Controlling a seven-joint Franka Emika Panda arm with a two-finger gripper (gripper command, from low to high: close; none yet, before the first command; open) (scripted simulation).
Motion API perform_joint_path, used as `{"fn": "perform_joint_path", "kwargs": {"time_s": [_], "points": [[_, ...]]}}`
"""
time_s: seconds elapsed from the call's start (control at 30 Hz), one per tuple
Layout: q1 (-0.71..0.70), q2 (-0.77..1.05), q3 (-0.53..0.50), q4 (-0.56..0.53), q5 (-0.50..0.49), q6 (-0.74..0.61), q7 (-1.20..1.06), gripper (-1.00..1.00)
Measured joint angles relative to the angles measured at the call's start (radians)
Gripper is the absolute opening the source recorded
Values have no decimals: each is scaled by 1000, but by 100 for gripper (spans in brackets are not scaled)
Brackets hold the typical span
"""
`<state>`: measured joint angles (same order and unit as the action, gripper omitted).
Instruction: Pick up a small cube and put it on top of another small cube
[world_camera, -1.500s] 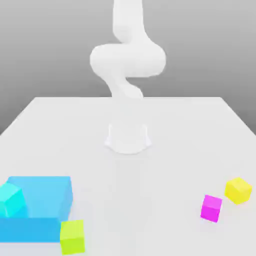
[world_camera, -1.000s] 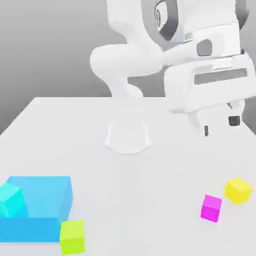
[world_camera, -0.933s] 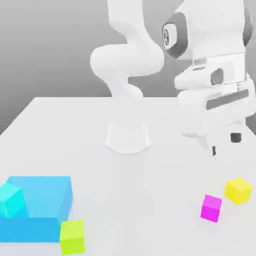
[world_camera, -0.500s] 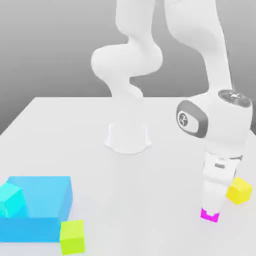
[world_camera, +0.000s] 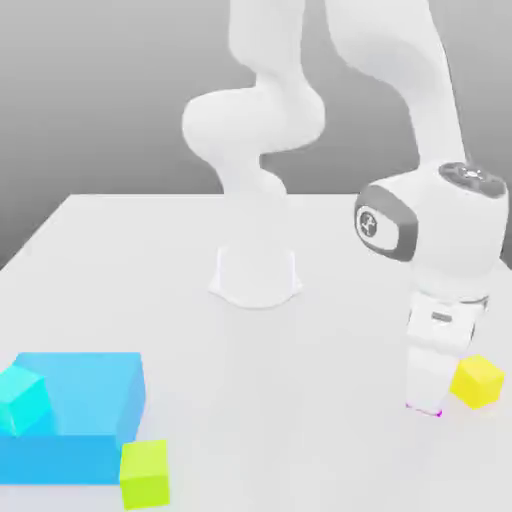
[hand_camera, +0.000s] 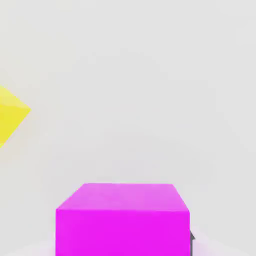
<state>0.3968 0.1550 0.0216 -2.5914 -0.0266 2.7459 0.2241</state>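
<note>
Here we go, out toward the edge of the white surface (world_camera: 330, 350) on the exterior view's right, and the biggest worry is the arm (world_camera: 265, 120): if it swings low and wide, its hand could knock things before any stacking starts. Then the blue block (world_camera: 85, 400), a solid obstacle should we carry across at too little height. The gripper (world_camera: 424, 407) is clamped on the pink cube (hand_camera: 122, 232), and a grip off the cube's middle could let it twist or slip as we travel. The yellow cube (world_camera: 477, 381) sits just beside the hand, so a sideways drift could shove it, and if that's our base, a crooked or hurried release could topple the stack. Which cube we're to build on, the task doesn't tell us; the green cube (world_camera: 146, 474) is a candidate too.

Now for what we can't make out! The surface's near corners are cut off, and so is part of the blue block. The gripper covers the pink cube to a thin sliver in the exterior view, so its height off the surface is hard to call. In the hand view that cube is cut off too, with a small dark bit (hand_camera: 192, 244) beside it that we can't name for sure.
</note>
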Motion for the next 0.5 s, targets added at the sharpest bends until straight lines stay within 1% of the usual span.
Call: {"fn": "perform_joint_path", "kwargs": {"time_s": [0.2,0.37,0.47,0.5], "points": [[-191,-54,-167,87,30,-140,-28,-100],[-433,-97,-295,165,39,-262,-41,-100],[-592,-106,-369,234,52,-342,-52,-100],[-613,-86,-375,249,68,-339,-62,-100]]}}
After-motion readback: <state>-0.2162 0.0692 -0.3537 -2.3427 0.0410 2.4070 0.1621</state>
